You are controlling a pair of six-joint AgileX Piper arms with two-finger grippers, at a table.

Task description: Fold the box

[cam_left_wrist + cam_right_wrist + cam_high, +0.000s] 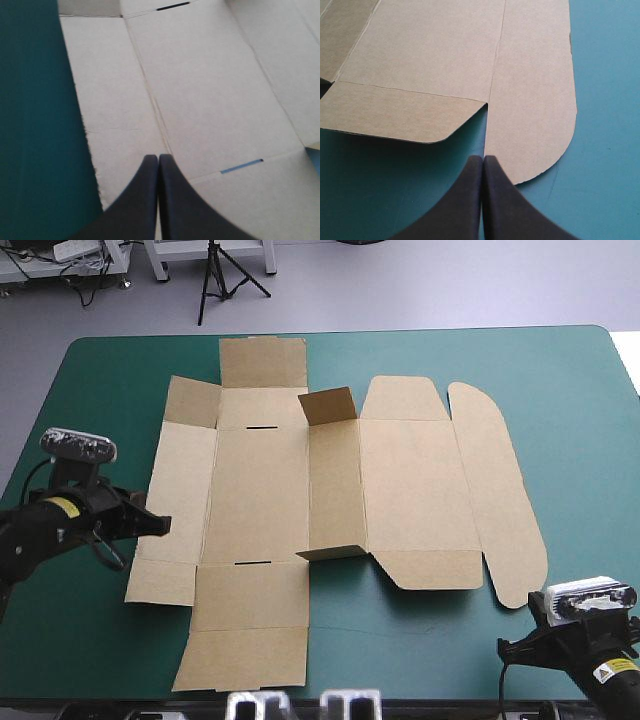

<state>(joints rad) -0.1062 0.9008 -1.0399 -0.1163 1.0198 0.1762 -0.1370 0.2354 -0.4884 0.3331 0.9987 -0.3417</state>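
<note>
On the teal-green cover (560,420), ahead of both grippers, the box (260,490) is laid out flat as one cut sheet of brown board. It is matte and faintly fibrous and is scored with straight creases. Two small flaps are stood up from the sheet's middle strip, one at its far end (328,405) and one at its near end (330,552). The left gripper (158,161) is seen with its black fingers pressed together into a pointed arch. Its tip is held over a crease of the sheet's left side, and a narrow slot (241,166) is cut just beside it. The right gripper (483,162) is likewise drawn tight. Its tip is placed at the notch between a long round-ended flap (535,100) and a shorter tab with a rounded corner (400,112). Neither tip touches the board.
</note>
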